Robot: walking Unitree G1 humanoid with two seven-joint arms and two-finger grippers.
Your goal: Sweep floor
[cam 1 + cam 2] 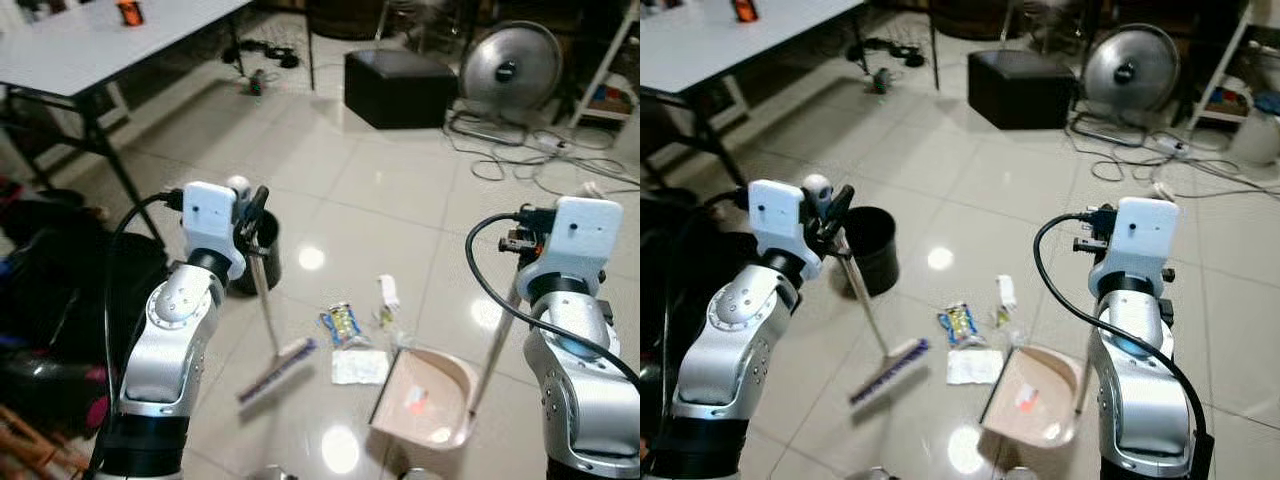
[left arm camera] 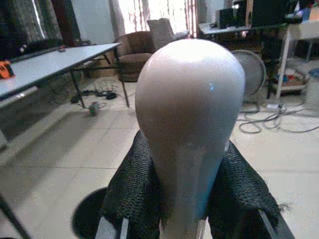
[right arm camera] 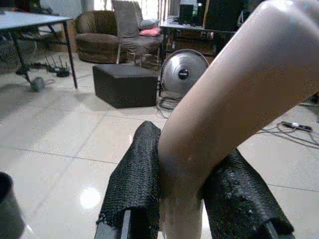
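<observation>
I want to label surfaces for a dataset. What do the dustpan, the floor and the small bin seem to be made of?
Dustpan: likely moulded plastic, pale pink and smooth, with rounded walls and a slight sheen.
Floor: glazed ceramic or similar tile, off-white and glossy; grout lines and mirror-like lamp reflections show.
Bin: probably plastic, black and matte, with no glare; metal cannot be ruled out.

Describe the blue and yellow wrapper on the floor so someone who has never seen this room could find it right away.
Start at the pink dustpan standing open on the white tile floor. Just past its mouth lies a small cluster of litter between it and the broom head. The wrapper is the crinkled blue and yellow packet, unlike the flat white napkin beside it and the small white bottle farther on.
</observation>
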